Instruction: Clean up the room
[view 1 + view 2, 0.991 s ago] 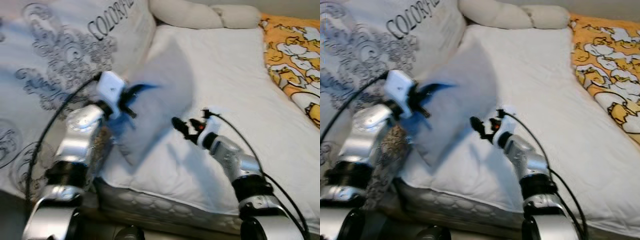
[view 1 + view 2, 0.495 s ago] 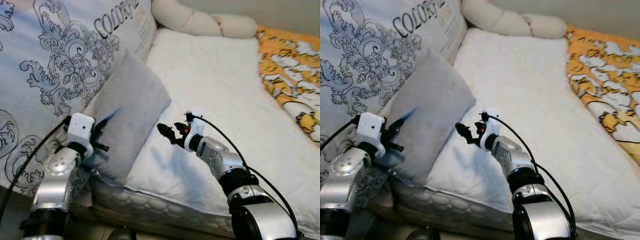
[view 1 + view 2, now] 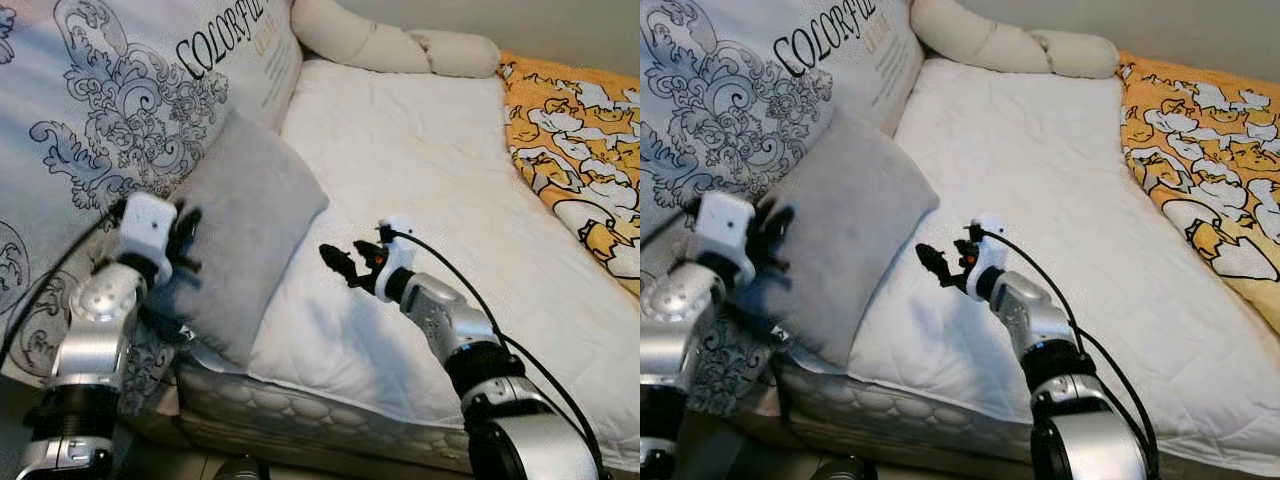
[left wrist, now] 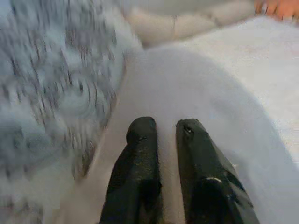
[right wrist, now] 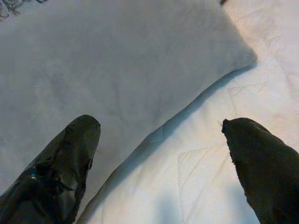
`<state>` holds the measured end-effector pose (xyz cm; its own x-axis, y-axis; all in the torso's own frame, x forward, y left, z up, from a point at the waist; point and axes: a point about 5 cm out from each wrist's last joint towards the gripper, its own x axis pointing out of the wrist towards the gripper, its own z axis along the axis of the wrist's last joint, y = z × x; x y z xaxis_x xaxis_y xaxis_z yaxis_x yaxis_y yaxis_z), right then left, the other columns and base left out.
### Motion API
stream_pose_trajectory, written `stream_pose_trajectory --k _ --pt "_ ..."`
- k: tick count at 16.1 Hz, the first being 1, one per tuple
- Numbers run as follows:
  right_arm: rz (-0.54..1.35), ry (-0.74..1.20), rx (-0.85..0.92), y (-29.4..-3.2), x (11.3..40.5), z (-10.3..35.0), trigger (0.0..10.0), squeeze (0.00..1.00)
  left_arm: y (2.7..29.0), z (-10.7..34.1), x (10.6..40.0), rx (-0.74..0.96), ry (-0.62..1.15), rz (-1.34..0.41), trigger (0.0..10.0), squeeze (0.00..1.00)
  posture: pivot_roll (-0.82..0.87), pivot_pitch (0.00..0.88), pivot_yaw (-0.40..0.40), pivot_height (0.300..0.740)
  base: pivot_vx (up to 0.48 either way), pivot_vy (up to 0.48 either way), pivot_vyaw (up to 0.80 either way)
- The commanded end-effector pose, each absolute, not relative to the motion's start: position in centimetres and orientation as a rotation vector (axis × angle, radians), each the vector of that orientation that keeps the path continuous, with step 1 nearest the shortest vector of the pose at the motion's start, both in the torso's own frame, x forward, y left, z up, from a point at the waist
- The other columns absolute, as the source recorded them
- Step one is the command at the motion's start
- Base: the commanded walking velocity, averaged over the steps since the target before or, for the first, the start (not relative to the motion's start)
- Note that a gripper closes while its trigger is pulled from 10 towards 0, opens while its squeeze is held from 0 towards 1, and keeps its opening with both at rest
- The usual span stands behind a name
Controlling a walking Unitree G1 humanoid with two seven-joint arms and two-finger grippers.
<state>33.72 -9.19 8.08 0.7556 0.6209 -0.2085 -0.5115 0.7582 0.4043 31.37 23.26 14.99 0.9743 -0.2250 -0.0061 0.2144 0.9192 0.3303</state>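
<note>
A grey pillow lies on the white mattress, its left side leaning on a patterned duvet. My left gripper is at the pillow's left edge. In the left wrist view its fingers stand a little apart over the grey fabric, not pinching it. My right gripper hovers open just above the mattress, a little right of the pillow's lower edge. Nothing is between its spread fingers, and the pillow lies just beyond them.
A long beige cushion lies across the head of the bed. A yellow duck-print blanket covers the right side. The mattress's front edge is close below my arms. Bare white mattress stretches between pillow and blanket.
A second ago the pillow was up in the air in my left gripper; now it rests on the bed against the duvet. The left gripper has come down since then. The right gripper has hardly moved.
</note>
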Motion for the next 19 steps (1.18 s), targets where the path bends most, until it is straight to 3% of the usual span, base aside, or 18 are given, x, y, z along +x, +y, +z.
stream_pose_trajectory --k 1,2,3,6,8,11,15,18,19 --pt "0.631 0.32 0.312 -10.1 33.6 8.5 10.0 0.0 22.6 16.9 31.6 0.321 -0.116 -0.235 10.0 1.0 0.09 0.0 -0.037 0.74 0.0 0.0 0.0" --pt "0.625 0.308 0.296 -10.7 33.3 8.7 10.0 0.0 22.1 17.9 31.7 0.282 -0.168 -0.237 10.0 1.0 0.08 0.0 -0.037 0.74 0.0 0.0 0.0" --pt "0.611 0.283 0.264 -11.8 32.7 9.1 10.0 0.0 21.2 19.7 31.7 0.215 -0.257 -0.244 10.0 0.0 0.08 0.0 -0.037 0.74 0.0 0.0 0.0" --pt "0.507 0.194 0.223 -14.1 31.6 10.6 10.0 0.0 19.1 20.5 31.6 0.11 -0.289 -0.274 10.0 0.0 0.05 0.0 -0.031 0.74 0.0 0.0 0.0" --pt "0.393 0.15 0.119 -15.2 30.6 11.5 10.0 0.0 17.1 18.3 30.8 0.069 -0.201 -0.314 10.0 0.0 0.02 0.0 -0.016 0.74 0.0 0.0 0.0" --pt "0.335 0.113 0.024 -14.9 29.1 11.9 10.0 0.0 15.6 15.6 29.7 0.05 -0.098 -0.266 10.0 0.0 -0.03 0.0 -0.005 0.74 0.0 -0.085 0.0" --pt "0.268 0.129 0.06 -14.7 27.4 11.9 10.0 0.0 14.0 13.2 28.1 0.004 0.035 -0.212 10.0 0.0 -0.05 0.0 -0.016 0.74 0.0 -0.48 0.0" --pt "0.269 0.151 0.053 -14.8 27.1 11.7 10.0 0.0 14.0 12.5 27.4 0.032 0.065 -0.2 10.0 0.12 -0.05 0.0 -0.024 0.74 0.0 -0.48 0.0" --pt "0.267 0.157 0.056 -14.8 27.1 11.6 10.0 0.0 14.1 12.5 27.3 0.033 0.071 -0.197 10.0 0.1 -0.04 0.0 -0.025 0.74 0.0 -0.48 0.0"
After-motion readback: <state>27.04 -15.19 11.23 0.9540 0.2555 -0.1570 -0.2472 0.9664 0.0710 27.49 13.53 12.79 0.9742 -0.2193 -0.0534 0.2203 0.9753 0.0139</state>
